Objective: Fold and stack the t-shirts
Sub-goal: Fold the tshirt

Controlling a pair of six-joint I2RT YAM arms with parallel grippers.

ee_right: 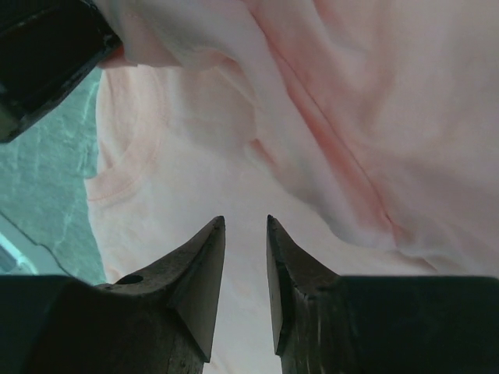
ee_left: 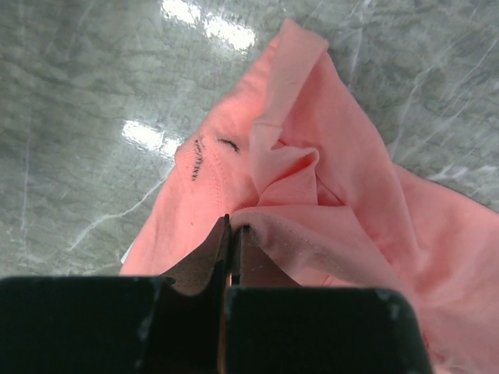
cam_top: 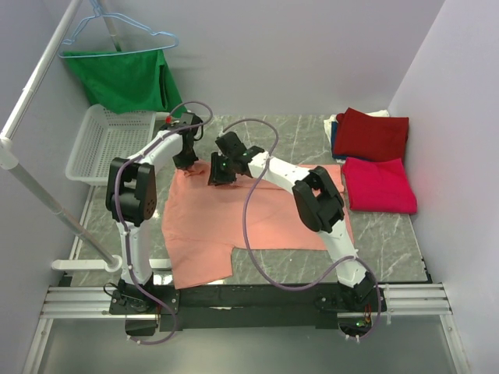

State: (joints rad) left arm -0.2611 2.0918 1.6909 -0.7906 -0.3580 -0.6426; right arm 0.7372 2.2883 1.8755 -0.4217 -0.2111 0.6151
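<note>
Over the far left corner of the salmon-pink shirt (cam_top: 265,214), my left claw (ee_left: 234,226) is pinched fully together on a fold of cloth by the collar, raising a small peak. My right claw (ee_right: 245,222) hangs just beside it, jaws partly apart, nothing between them and only pink cloth below. This shirt lies spread on the table (cam_top: 390,234), middle to left, its near flap reaching close to the near edge. A folded dark red shirt (cam_top: 373,134) and a folded crimson-pink shirt (cam_top: 380,185) sit at the far right.

My worries: the pinch looks thin, so a quick pull could let the cloth slip out. My two claws are so close that a careless turn could knock them together. My right arm's cable (cam_top: 249,226) loops over the cloth and might snag a fold.

For room, bare stone lies open at the far middle. Leftward, the basket (cam_top: 109,144) crowds my left arm; rightward, the folded pair sits just beside the shirt's right edge.
</note>
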